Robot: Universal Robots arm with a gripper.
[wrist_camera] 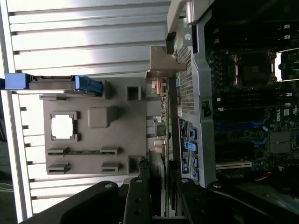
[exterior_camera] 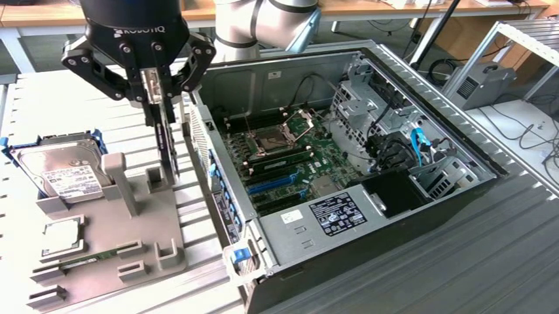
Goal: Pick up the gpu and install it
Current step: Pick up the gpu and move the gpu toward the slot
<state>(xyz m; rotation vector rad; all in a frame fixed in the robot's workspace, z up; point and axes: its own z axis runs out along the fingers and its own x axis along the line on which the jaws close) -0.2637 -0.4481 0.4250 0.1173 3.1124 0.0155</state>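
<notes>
Exterior view: black pincer (exterior_camera: 157, 97) clamps the thin, flat gpu (exterior_camera: 166, 145) upright.

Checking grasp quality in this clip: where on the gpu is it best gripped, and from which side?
Its top edge, from straight above. The gpu stands thin and upright over the grey holder, flat faces out to either side, so fingers can pinch across them. The gripper is shut on it there.

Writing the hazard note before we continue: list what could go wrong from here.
The gripper pinches the gpu only at its top edge, so the long card could swing or slip. Its lower end is by the gray holder's posts and might snag. The case wall stands close beside; a sideways move could clip it.
</notes>
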